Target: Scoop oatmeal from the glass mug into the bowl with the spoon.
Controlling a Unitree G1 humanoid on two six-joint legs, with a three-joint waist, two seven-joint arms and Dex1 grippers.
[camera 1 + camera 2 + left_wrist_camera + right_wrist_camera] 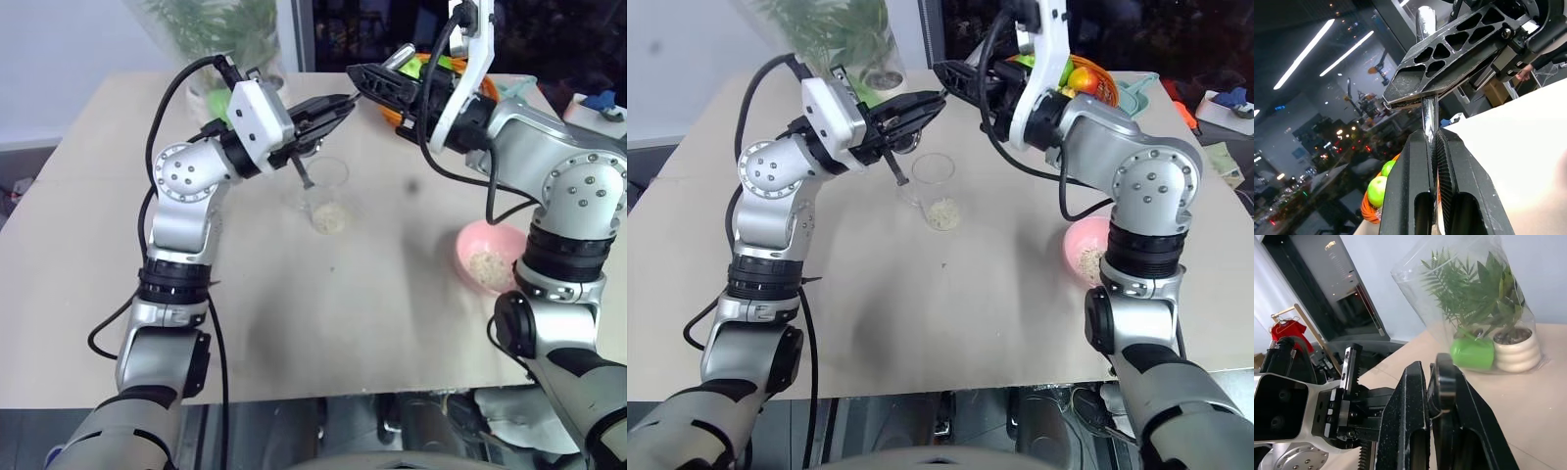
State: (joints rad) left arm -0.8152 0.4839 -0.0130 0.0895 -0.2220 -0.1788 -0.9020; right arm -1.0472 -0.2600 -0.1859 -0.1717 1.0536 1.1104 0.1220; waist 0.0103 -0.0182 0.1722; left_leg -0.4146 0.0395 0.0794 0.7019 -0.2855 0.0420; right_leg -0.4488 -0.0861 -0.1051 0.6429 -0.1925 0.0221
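Note:
The spoon (1428,115) is pinched in my left gripper (341,102), which is shut on it above the table's far middle. Its round lower end (303,174) is close under the gripper's fingers. My right gripper (357,74) meets the left one tip to tip and is shut on the spoon's upper part. A little pale oatmeal (330,219) lies in the bottom of the mug. The pink bowl (468,237) stands to the right, partly behind my right arm, with some oatmeal (485,264) in it.
A clear bag of green plants (220,29) stands at the far left behind the mug, with a green cup (1472,352) and a white pot (1515,350) inside it. An orange basket of fruit (1087,78) sits at the far right. The table's near edge runs below.

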